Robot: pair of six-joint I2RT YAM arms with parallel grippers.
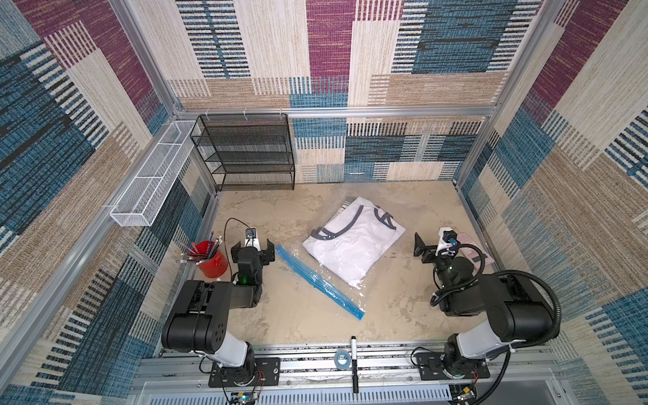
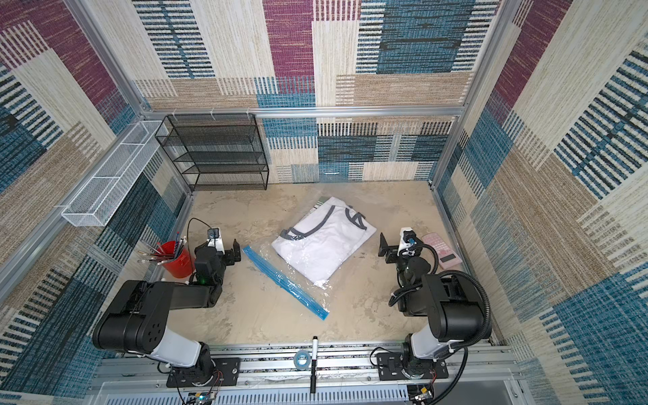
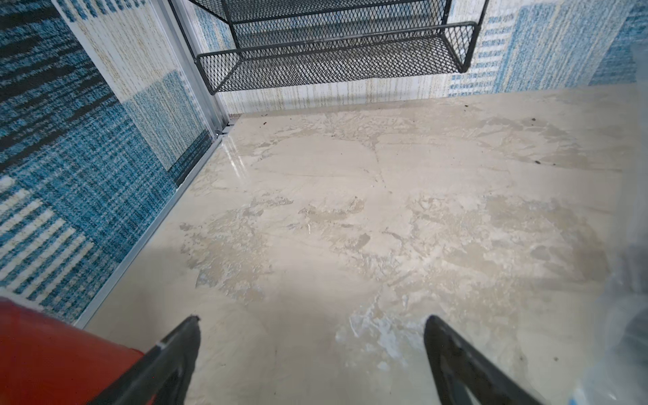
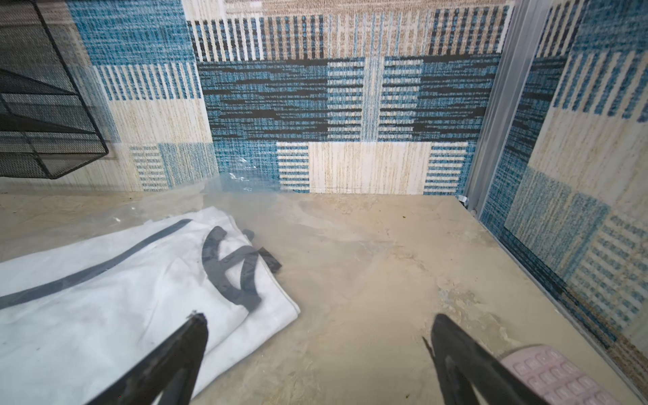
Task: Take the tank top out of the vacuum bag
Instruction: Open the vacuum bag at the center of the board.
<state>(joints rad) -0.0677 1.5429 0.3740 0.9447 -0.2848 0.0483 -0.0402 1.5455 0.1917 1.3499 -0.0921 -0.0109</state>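
White tank top [image 1: 354,242], grey trim, lies folded inside the clear vacuum bag [image 1: 301,261]. It is centre frame in both top views, flat on the beige table [image 1: 308,315]. The bag's blue zip strip [image 1: 319,282] runs diagonally along its lower-left edge. Can't tell whether the seal is open.

Left gripper [image 1: 253,247]: left of centre, just left of the strip's upper end, not touching it. Jaws spread wide and holding nothing; the left wrist view shows only bare table between the fingertips [image 3: 191,326]. Red cup of pencils [image 1: 212,263] is just beside it, on the left.

Right gripper [image 1: 433,247]: right of centre, near the tank top's right edge. Jaws spread wide and empty. In the right wrist view one finger [image 4: 196,329] overlaps the shirt at lower left. It doesn't touch the clear film. Pink calculator [image 1: 473,250] sits just to the gripper's right.
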